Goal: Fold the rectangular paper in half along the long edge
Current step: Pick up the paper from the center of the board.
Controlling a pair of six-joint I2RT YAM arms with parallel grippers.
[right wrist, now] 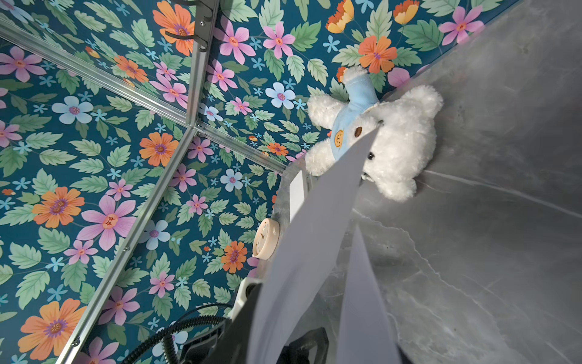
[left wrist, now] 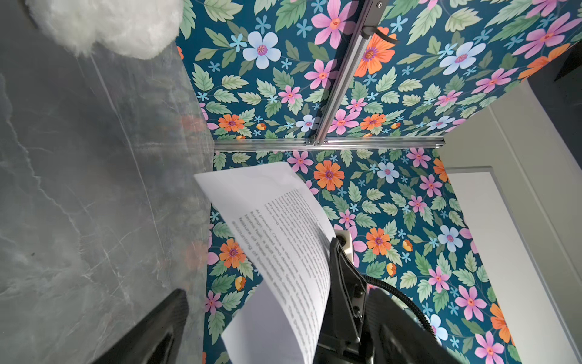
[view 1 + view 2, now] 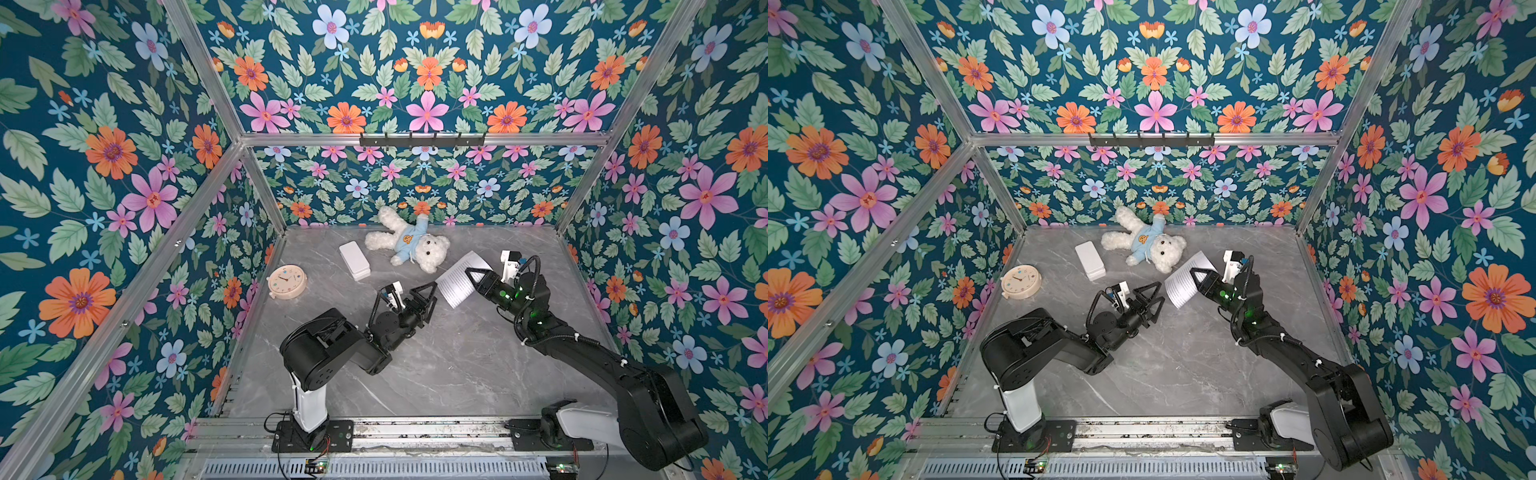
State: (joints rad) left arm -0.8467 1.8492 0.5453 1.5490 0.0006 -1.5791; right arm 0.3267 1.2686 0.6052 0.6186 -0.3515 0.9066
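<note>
- The rectangular paper (image 2: 293, 252) has lines of small black print on one face. In the left wrist view one paragraph seems to begin "At present"; most of the rest is too blurred to read.
- The teddy bear (image 3: 430, 251) wears a blue top with an orange smiling-face badge and no legible letters.
- The clock (image 3: 286, 282) has a dial whose marks are too small to read.

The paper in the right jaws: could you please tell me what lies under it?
Bare marble table and the teddy bear's head show around the raised paper in both top views; the patch directly beneath it is covered by the sheet.
</note>
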